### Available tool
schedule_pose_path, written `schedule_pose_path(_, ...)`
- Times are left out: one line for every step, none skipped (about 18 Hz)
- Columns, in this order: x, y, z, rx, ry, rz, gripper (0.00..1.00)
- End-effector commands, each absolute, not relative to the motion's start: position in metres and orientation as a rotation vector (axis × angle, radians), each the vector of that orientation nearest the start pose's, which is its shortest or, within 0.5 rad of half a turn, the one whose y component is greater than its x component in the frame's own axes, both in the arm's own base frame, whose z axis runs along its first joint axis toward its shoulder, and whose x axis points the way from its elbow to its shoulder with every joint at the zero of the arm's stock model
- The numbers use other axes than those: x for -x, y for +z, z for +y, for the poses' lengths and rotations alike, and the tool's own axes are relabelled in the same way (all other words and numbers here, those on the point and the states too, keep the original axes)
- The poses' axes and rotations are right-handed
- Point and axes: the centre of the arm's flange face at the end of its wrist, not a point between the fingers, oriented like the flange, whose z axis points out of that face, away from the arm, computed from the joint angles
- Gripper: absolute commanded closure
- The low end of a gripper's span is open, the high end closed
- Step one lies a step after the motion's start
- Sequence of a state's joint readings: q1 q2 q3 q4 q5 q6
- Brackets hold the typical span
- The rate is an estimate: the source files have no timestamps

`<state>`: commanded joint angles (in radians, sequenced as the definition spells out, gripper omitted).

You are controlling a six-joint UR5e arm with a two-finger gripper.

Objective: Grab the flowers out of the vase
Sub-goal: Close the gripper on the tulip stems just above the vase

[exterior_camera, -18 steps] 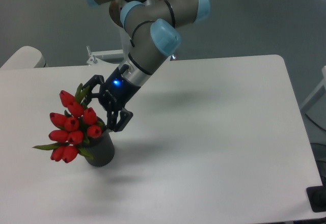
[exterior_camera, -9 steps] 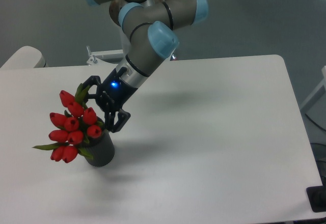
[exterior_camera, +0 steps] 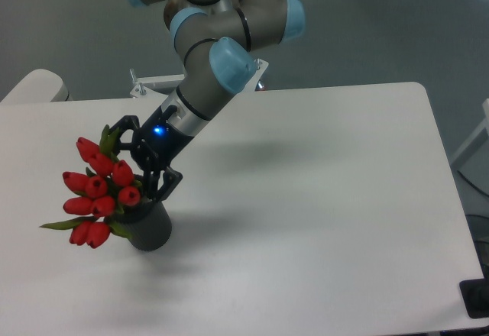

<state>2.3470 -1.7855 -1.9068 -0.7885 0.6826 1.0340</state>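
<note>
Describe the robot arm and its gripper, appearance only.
The arm is built of thick grey tubular segments, with rounded light blue caps on the joints. Toward the wrist it narrows into a silver-grey band. The gripper is black, an open linkage frame with two jaws, and a small blue light glows on its body. No loose cables show.

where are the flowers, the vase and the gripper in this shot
flowers [exterior_camera: 98, 189], fixed camera view, on a red bud in the middle of the bunch
vase [exterior_camera: 153, 231], fixed camera view, on its dark ribbed side wall
gripper [exterior_camera: 137, 169], fixed camera view, midway between its black fingertips, beside the buds
</note>
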Motion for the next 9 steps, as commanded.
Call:
schedule_pose_path(0.2266,0.3361,0.5314,2.235,-0.459,0.408,0.0)
schedule_pose_path(0.227,0.3367,0.5317,2.236,-0.458,0.407,0.0)
schedule_pose_path(0.2272,0.3359,0.5318,2.236,-0.458,0.408,0.0)
schedule_pose_path(0.228,0.3359,0.5315,2.236,-0.457,0.408,0.0)
schedule_pose_path(0.2298,0.3351,0.531,2.236,-0.456,0.406,0.0)
schedule_pose_path(0.2312,0.3359,0.5301,2.236,-0.453,0.403,0.0)
schedule_pose_path(0.2334,0.3356,0.5298,2.237,-0.449,0.403,0.0)
schedule_pose_path(0.2332,0.3332,0.5293,2.241,-0.45,0.402,0.0)
schedule_pose_path(0.2328,0.3318,0.5288,2.244,-0.451,0.402,0.0)
